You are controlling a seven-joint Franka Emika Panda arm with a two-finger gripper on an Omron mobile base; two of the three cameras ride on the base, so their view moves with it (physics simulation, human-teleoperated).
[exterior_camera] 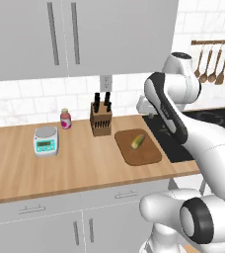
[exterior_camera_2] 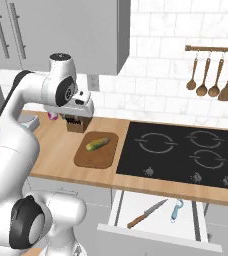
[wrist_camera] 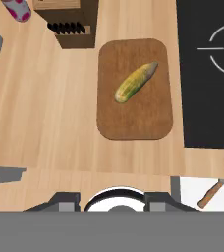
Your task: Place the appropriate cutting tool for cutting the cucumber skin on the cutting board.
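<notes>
The light-blue-handled peeler [exterior_camera_2: 177, 210] lies in an open drawer under the cooktop, next to a brown-handled knife [exterior_camera_2: 146, 213]. The yellow-green cucumber [wrist_camera: 135, 82] lies slantwise on the brown cutting board [wrist_camera: 133, 123], which rests on the wooden counter between the knife block and the cooktop. Both base views show them: the cucumber [exterior_camera: 137, 141] on the board [exterior_camera: 139, 155], and the cucumber [exterior_camera_2: 97, 144] on the board [exterior_camera_2: 93, 159]. My gripper [exterior_camera_2: 79, 115] hangs high over the counter near the board's front edge. In the hand view its fingers [wrist_camera: 65, 199] stand wide apart, open, holding nothing.
A wooden knife block [exterior_camera: 100, 120] with black handles stands behind the board's left corner. Further left are a jar [exterior_camera: 65, 118] and a kitchen scale [exterior_camera: 46, 141]. The black cooktop [exterior_camera_2: 186, 150] lies right of the board, with the white drawer [exterior_camera_2: 117, 212] pulled out below it. Utensils [exterior_camera_2: 208, 72] hang on the wall.
</notes>
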